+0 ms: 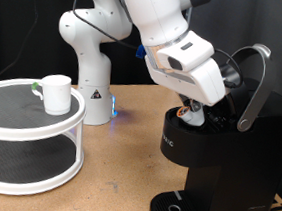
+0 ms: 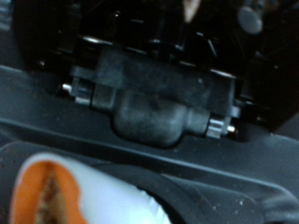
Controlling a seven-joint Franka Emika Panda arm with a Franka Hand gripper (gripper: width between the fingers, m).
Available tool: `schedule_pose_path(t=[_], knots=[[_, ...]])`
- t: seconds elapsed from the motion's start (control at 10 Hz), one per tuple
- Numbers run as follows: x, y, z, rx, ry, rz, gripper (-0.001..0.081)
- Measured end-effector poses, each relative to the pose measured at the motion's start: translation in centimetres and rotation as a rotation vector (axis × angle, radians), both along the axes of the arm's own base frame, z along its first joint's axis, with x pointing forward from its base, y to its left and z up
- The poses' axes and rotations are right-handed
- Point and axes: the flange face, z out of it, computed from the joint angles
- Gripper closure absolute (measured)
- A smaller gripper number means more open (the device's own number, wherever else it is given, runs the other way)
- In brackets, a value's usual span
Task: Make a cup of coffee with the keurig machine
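Note:
The keurig machine (image 1: pixel 216 158) stands at the exterior view's right with its silver-trimmed lid (image 1: pixel 252 81) swung up. My gripper (image 1: pixel 191 110) reaches down into the open pod chamber, and a small orange-brown spot (image 1: pixel 188 112) shows at its tip. In the wrist view a blurred white pod with an orange-brown top (image 2: pixel 56 191) lies very close, below a black moulded part (image 2: pixel 154 93) of the machine's inside. My fingers do not show there, so I cannot tell whether the pod sits between them. The cup (image 1: pixel 54 92) stands upright on a round white stand at the exterior view's left.
The white two-tier round stand (image 1: pixel 27 140) with dark mesh shelves takes up the exterior view's left. The white arm base (image 1: pixel 93 86) stands behind it. The machine's round drip base (image 1: pixel 176 207) holds nothing. Bare wooden table (image 1: pixel 113 183) lies between stand and machine.

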Motion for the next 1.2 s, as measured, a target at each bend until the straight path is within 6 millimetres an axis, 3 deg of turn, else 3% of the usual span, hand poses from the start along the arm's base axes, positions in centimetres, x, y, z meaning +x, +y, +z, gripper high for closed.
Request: schedule_pose_path(t=[0.4,0.5,0.6,0.9,1.0,1.1,1.2], knots=[[0.31,0.24,0.05,-0.005,-0.023,-0.007,0.0746],[0.34,0.33,0.01,-0.003,-0.026,-0.010,0.0578],[0.39,0.34,-0.11,-0.004,-0.027,-0.013,0.0578],[0.47,0.34,-0.45,-0.004,-0.023,-0.018,0.0150],[0.49,0.34,-0.45,0.002,-0.025,-0.023,0.0150],[0.55,0.32,-0.41,0.008,-0.028,-0.032,0.0032],[0.58,0.33,-0.36,0.015,-0.029,-0.038,0.0032]])
